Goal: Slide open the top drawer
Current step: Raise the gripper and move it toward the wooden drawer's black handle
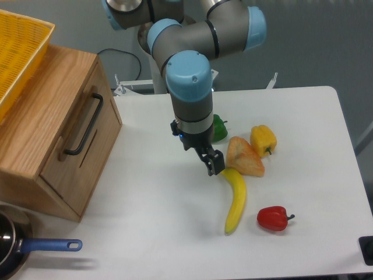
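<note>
The top drawer (87, 169) is the light-wood front panel on the right face of the wooden cabinet (35, 134) at the left. Its long black bar handle (84, 125) runs diagonally, with a thin slot beside it. The panel sits flush with the cabinet body. My gripper (214, 163) hangs over the middle of the table, well to the right of the handle, pointing down. Its black fingers are fully open with nothing between them. Their tips are high above the top end of a banana (236, 201).
A yellow plastic basket (17, 52) rests on the cabinet top. Around the gripper lie a green pepper (220, 129), an orange bread-like piece (245, 157), a yellow pepper (263, 140) and a red pepper (273, 217). A blue-handled pan (46, 245) sits front left.
</note>
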### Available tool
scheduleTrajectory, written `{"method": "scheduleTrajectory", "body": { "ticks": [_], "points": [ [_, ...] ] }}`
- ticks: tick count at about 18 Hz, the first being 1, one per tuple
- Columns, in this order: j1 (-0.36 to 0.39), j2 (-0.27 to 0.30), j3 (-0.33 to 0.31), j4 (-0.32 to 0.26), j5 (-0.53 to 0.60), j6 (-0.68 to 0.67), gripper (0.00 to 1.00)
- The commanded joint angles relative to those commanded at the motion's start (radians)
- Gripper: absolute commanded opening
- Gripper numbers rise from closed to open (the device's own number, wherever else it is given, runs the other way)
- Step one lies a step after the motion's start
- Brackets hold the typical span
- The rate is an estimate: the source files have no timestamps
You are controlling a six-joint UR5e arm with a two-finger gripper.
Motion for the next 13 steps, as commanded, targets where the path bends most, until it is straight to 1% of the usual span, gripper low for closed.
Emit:
{"method": "scheduleTrajectory", "body": {
  "ticks": [7, 13],
  "points": [
    [0.003, 0.000, 0.001, 0.000, -0.003, 0.000, 1.00],
    [-0.005, -0.006, -0.011, 0.003, 0.003, -0.011, 1.00]
  ]
}}
